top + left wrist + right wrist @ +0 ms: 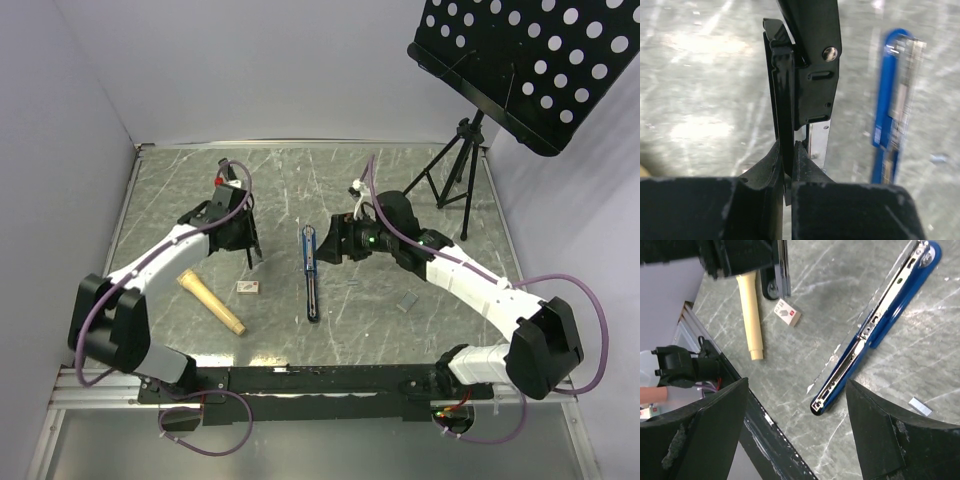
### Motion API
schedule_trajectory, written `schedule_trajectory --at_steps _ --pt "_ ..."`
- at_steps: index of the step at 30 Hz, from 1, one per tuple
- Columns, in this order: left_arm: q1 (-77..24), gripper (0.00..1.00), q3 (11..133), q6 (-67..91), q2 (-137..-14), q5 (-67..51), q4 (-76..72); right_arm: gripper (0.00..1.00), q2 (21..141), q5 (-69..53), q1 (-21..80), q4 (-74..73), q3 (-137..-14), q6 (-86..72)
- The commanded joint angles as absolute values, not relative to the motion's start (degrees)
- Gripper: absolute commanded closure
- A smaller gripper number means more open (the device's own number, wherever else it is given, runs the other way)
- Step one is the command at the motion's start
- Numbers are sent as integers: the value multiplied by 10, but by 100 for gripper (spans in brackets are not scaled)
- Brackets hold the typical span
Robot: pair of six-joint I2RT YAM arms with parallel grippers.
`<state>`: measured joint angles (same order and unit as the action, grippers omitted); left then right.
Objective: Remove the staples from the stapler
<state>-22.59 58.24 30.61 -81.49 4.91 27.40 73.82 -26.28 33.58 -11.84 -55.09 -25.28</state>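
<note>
Under both arms lies a grey, marbled table [300, 180], boxed in by pale walls [250, 70]. At the left, the left claw [788, 161] is clamped on a thin black part of a black stapler [810, 60]. Near it lie a wooden stick [212, 302] and a small box [249, 287]. In the middle of the table lies the stapler [311, 270], folded open flat with its metal rail up. Its long axis runs near to far, blue end far, dark end near. Just right of its far end, the right claw [797, 385] hangs spread wide, gripping nothing. Further right lies a small grey strip [406, 302], and a music stand [530, 70] fills the far right corner.
</note>
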Motion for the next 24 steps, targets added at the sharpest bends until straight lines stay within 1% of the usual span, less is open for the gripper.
schedule_trajectory --at_steps 1,6,9,10,12,13,18,19,22,24 --pt "-210 99 650 288 -854 108 302 15 714 -270 332 -88 -534 -258" --pt "-203 99 680 288 -903 104 324 15 724 -272 332 -64 -526 -269" --pt "-203 99 679 285 -906 72 312 16 762 -271 329 -15 -547 -297" --pt "-203 99 673 285 -908 69 310 16 793 -274 329 -2 -575 -305" --pt "-203 99 675 286 -914 72 315 19 831 -281 329 -2 -615 -325" --pt "-203 99 678 286 -916 75 320 20 871 -285 329 -3 -654 -331" --pt "-203 99 696 280 -936 124 358 33 982 -294 328 42 -749 -382" --pt "-204 99 701 279 -940 143 364 34 1016 -294 329 44 -771 -389" --pt "-204 99 712 277 -954 180 387 36 1064 -304 329 54 -800 -410" --pt "-204 99 717 273 -963 192 393 36 1076 -308 329 74 -796 -421"
